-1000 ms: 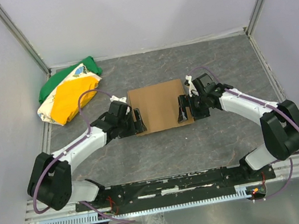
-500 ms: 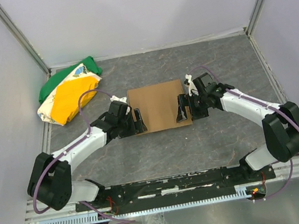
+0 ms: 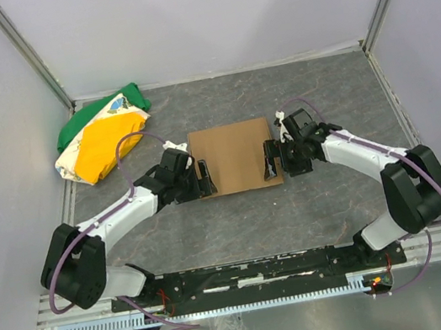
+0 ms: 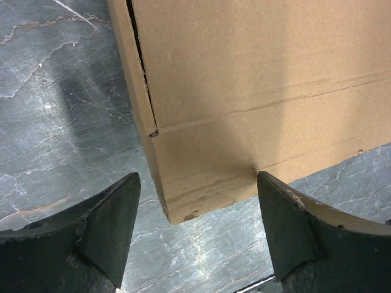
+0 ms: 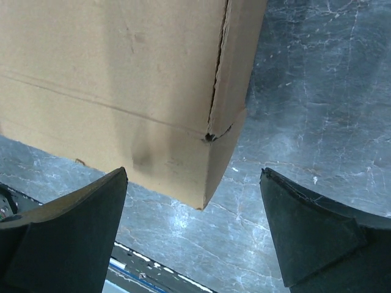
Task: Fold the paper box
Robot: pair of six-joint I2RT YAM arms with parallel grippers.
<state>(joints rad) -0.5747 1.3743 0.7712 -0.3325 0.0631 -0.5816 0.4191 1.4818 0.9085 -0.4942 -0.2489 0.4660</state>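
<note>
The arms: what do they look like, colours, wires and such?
Both the left arm and right arm have white shells with chunky black joints. A thin purple cable loops along each. The left gripper and right gripper have matte black, wedge-shaped fingers.

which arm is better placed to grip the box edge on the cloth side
Left. The left gripper, open, straddles the near corner of the paper box there; the right gripper is at the opposite edge.
</note>
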